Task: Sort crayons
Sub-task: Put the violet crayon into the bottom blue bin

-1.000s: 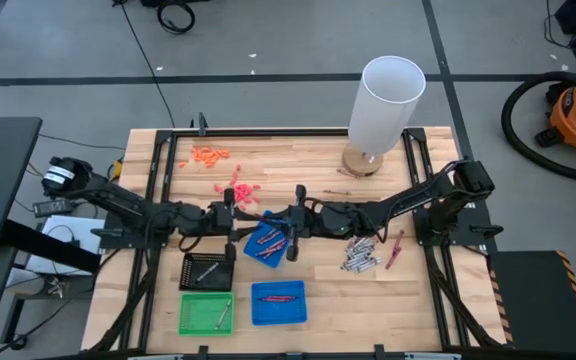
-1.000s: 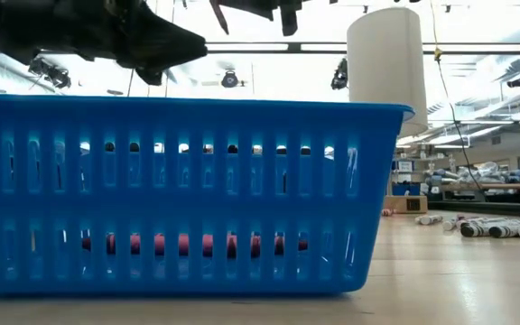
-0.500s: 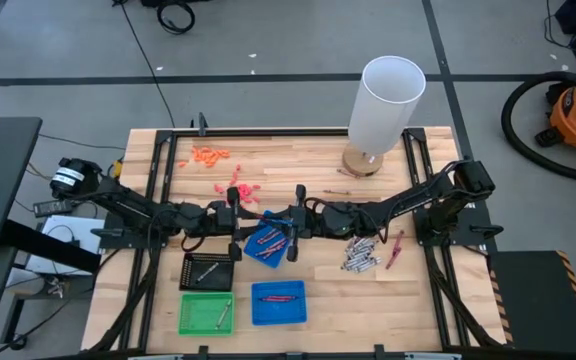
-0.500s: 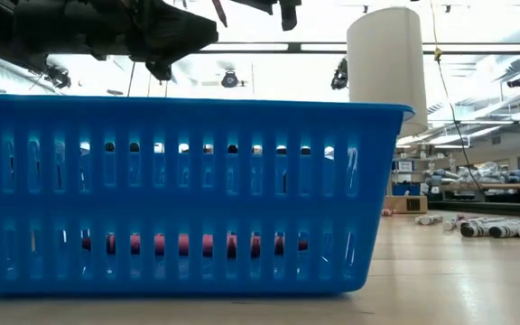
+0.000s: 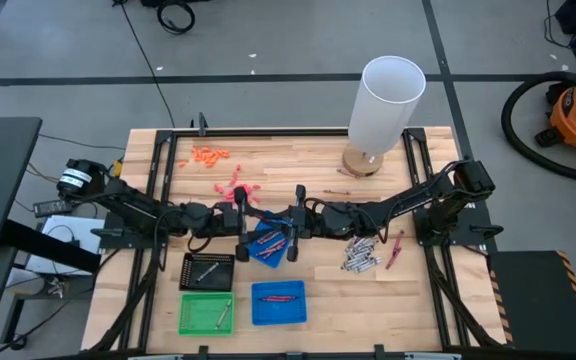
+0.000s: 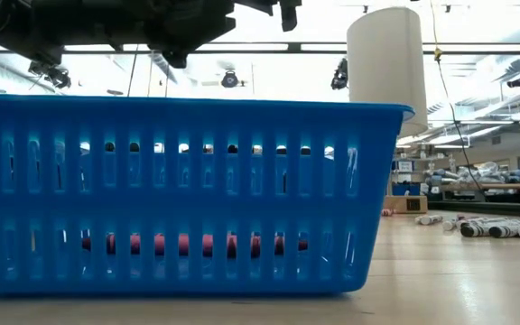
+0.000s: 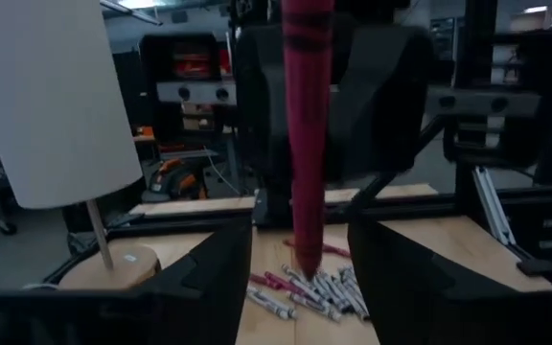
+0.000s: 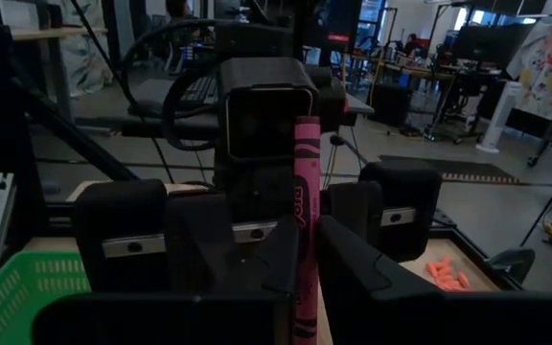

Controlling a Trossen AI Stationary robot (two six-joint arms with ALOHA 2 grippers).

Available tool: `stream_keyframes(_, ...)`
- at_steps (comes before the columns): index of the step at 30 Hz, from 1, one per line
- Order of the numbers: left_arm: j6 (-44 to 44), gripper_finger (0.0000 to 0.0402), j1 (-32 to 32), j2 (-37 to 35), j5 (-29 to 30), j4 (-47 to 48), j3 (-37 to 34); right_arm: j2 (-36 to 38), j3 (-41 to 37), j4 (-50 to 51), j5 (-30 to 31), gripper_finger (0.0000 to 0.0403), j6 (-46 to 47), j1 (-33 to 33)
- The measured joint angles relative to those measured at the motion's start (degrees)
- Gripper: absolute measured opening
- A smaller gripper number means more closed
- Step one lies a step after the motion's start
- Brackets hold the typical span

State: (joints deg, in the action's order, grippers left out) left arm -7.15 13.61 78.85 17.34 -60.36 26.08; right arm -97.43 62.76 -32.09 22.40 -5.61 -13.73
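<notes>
A pink-red crayon [image 8: 305, 192] stands upright in the air, with my right gripper [image 8: 305, 244] shut on it above the table's middle [image 5: 284, 226]. My left gripper [image 7: 300, 235] faces it from the table's left [image 5: 246, 213] and is open. Its fingers stand on either side of the crayon [image 7: 305, 144] without touching it. Below them lies a tilted blue tray [image 5: 266, 246] with crayons in it. A pile of grey crayons [image 5: 360, 256] and a few red ones [image 5: 396, 246] lie on the table to the right. My right gripper pinches the crayon's shaft [image 8: 304, 287] between its two fingers, below the flat upper end [image 8: 305, 125]. The fingers come level from the table's right and lie across it. The crayon stands upright, its pointed end [image 7: 310, 268] down, lifted clear.
A black tray [image 5: 208, 271], a green tray [image 5: 206, 314] and a blue tray [image 5: 278, 303] stand near the front edge. The blue one fills the low view [image 6: 179, 199]. Orange bits [image 5: 208, 155] and salmon bits [image 5: 238, 188] lie far left. A white cylinder lamp [image 5: 388, 100] stands at the back.
My left gripper has gone toward the table's right, closer to my right gripper and the crayon, and has risen a little. My right gripper and the crayon have kept still.
</notes>
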Motion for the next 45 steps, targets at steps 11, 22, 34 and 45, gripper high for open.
stream_keyframes(11,0.51,0.0125,-0.04,-0.02,0.04,0.14,0.22,0.00,0.00,0.96,-0.01,0.0039,-0.13,-0.10)
stream_keyframes(22,3.49,0.0036,-0.02,-0.04,0.02,-0.13,0.22,0.02,0.02,1.85,0.00,0.0048,-0.55,-0.14)
stream_keyframes(34,4.30,0.0040,0.11,-0.04,0.15,1.36,0.22,0.38,0.07,5.30,0.72,0.0122,0.78,-0.16)
stream_keyframes(45,5.66,0.0038,0.13,-0.04,-0.56,3.95,0.22,4.27,0.07,16.68,5.20,0.0139,3.84,-1.30)
